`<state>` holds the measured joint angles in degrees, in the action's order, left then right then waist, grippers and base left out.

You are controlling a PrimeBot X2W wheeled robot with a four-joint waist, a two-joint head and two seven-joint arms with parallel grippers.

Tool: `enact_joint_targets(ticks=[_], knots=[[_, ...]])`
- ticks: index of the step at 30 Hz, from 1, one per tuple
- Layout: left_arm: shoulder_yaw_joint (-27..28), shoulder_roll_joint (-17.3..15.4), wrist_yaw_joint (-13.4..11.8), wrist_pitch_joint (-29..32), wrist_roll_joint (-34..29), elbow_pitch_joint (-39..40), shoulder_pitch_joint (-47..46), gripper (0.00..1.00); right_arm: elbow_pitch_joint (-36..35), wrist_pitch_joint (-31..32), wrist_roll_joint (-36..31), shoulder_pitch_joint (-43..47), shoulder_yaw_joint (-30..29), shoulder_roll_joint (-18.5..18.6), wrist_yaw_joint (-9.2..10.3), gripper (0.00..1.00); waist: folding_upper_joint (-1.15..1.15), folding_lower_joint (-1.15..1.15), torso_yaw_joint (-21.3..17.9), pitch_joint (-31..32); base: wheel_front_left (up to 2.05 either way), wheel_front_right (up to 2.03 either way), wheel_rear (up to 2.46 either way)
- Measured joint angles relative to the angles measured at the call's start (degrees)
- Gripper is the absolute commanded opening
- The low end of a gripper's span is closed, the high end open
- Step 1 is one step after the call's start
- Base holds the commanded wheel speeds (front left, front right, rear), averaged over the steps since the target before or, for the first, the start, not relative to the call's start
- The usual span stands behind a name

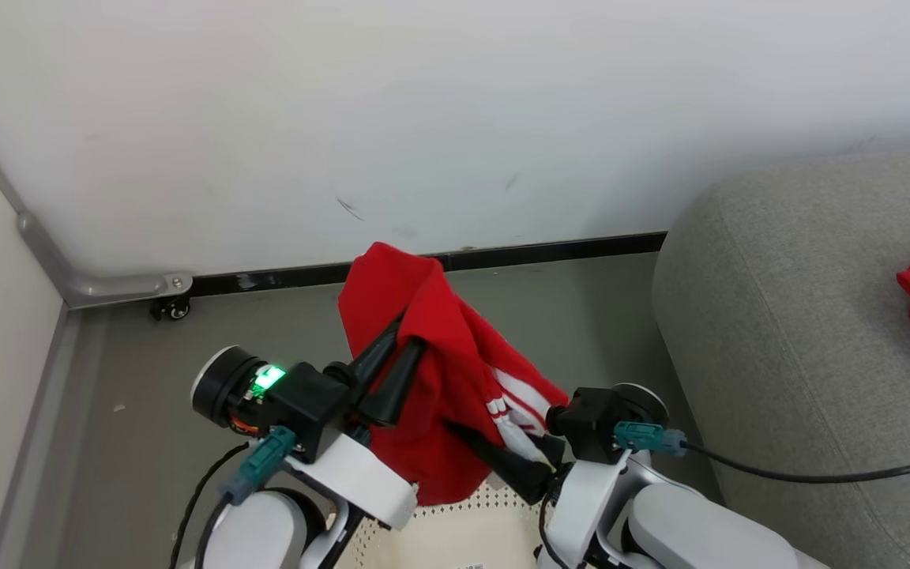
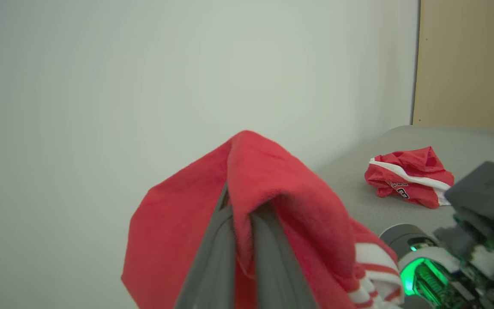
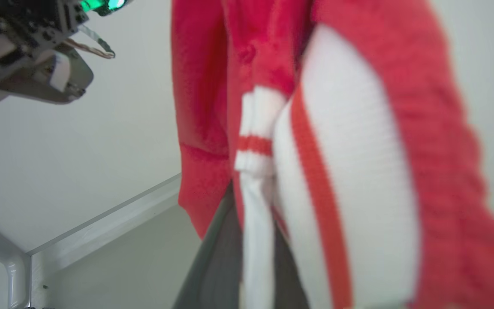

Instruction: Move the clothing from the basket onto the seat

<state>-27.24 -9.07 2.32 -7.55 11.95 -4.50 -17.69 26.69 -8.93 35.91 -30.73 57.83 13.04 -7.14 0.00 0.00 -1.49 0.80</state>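
Hanging clothing (image 1: 455, 371) over basket (image 1: 463, 537), seat (image 1: 779, 332) edge near

Red clothing (image 1: 439, 371) with white stripes, grey woven seat (image 1: 779, 332), cream perforated basket (image 1: 455, 537)

A red garment (image 1: 439, 371) with white-and-red striped trim hangs bunched in the air above the cream perforated basket (image 1: 455, 537), while a crumpled red jersey (image 2: 405, 178) with white trim and dark lettering lies on the grey woven seat (image 1: 779, 316) to the right.
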Motion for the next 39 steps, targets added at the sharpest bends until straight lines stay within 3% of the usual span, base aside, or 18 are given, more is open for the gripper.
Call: enact_joint_targets(ticks=[5,11,14,17,39], knots=[[1.27,-0.49,-0.35,0.33,1.16,-2.57,0.17,0.0,0.22,-2.55,1.07,0.03,-0.57,2.13,0.0,0.0,0.0,0.0,-0.89,-0.1,0.0,0.0,0.0],[2.21,-0.66,-0.59,0.47,2.16,-4.49,1.4,0.0,-0.22,-4.39,3.01,0.12,-5.56,4.55,0.0,0.0,0.0,0.0,-2.39,-0.17,0.0,0.0,0.0],[2.22,-0.44,-0.49,0.38,3.01,-4.89,1.56,0.63,-0.54,-4.76,3.36,0.1,-8.02,5.5,0.0,0.0,0.0,0.0,-3.22,-0.2,0.0,0.0,0.0],[2.09,0.2,-0.04,-0.09,4.19,-5.0,1.64,1.0,-0.8,-4.77,3.53,0.07,-9.89,5.89,-0.02,0.0,0.0,0.0,-4.03,-0.22,0.0,0.0,0.0],[-0.18,0.04,1.85,-2.19,5.5,-5.36,3.78,1.0,-2.38,-5.2,2.75,3.25,-26.32,12.25,0.0,0.0,0.0,0.0,-7.89,0.56,0.0,0.0,0.0]])
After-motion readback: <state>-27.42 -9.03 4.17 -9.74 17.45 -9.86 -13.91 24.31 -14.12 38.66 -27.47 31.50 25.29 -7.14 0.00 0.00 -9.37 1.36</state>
